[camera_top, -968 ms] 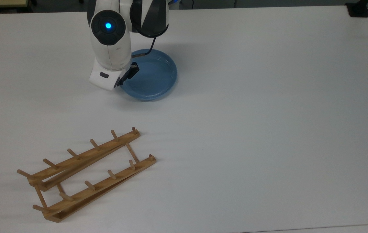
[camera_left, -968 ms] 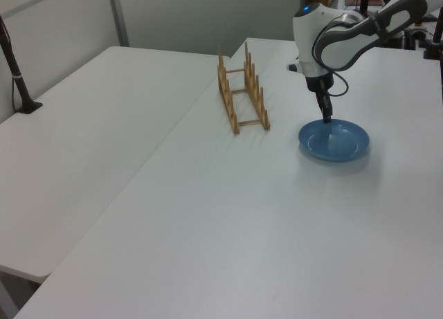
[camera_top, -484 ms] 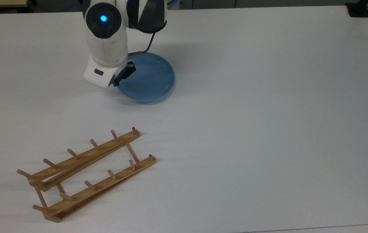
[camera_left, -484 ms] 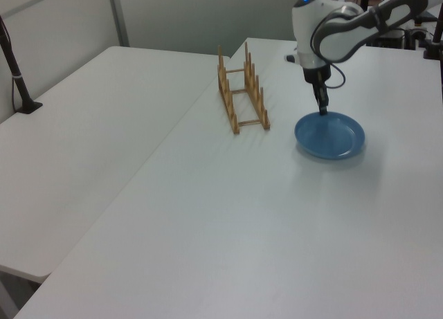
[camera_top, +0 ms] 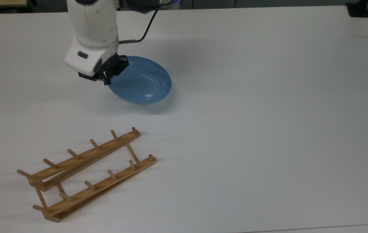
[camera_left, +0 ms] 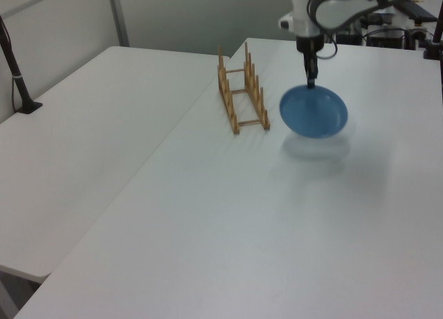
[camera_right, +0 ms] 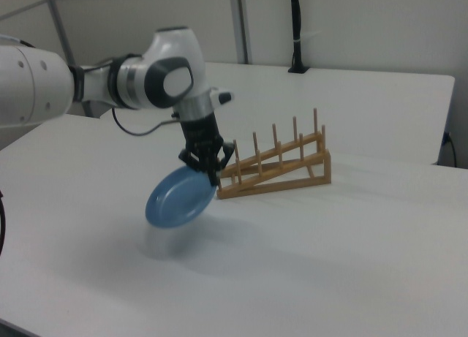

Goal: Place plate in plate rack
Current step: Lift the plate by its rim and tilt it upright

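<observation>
Since the earlier frames the plate (camera_top: 141,81) has left the table (camera_top: 268,113) and now hangs tilted in the air, with its shadow on the tabletop beneath. The gripper (camera_top: 106,78) pinches the plate's rim, fingers clenched on it, so the plate slopes down and away from the fingers. There is one plate and one plate rack (camera_top: 86,173). The rack holds nothing; it stands on the table apart from the gripper, toward the top view's lower left, with bare tabletop between.
</observation>
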Controlling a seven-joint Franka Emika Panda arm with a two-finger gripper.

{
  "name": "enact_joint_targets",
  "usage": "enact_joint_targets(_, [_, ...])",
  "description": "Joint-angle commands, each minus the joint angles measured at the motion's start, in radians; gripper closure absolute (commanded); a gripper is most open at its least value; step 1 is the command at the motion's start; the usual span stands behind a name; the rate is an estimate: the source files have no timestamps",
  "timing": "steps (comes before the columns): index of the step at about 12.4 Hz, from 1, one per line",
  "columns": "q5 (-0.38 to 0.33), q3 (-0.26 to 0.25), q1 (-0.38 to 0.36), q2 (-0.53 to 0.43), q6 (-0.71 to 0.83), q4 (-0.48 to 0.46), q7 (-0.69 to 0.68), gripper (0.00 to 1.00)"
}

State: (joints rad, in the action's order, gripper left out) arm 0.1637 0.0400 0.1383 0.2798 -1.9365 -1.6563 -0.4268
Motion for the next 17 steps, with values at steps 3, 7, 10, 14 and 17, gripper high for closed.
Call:
enact_joint_targets(3, [-0.01,-0.015,-0.005,-0.018,-0.034,0.225,0.199,1.0])
enact_joint_targets(7, [0.136,-0.031,-0.008,-0.022,-0.22,0.237,0.471,1.0])
enact_joint_targets(10, [0.284,-0.029,-0.008,-0.018,-0.288,0.237,0.637,1.0])
enact_joint_targets(14, [0.46,-0.029,-0.008,-0.002,-0.343,0.236,0.816,1.0])
enact_joint_targets(17, [0.615,-0.028,-0.014,0.027,-0.348,0.234,0.957,1.0])
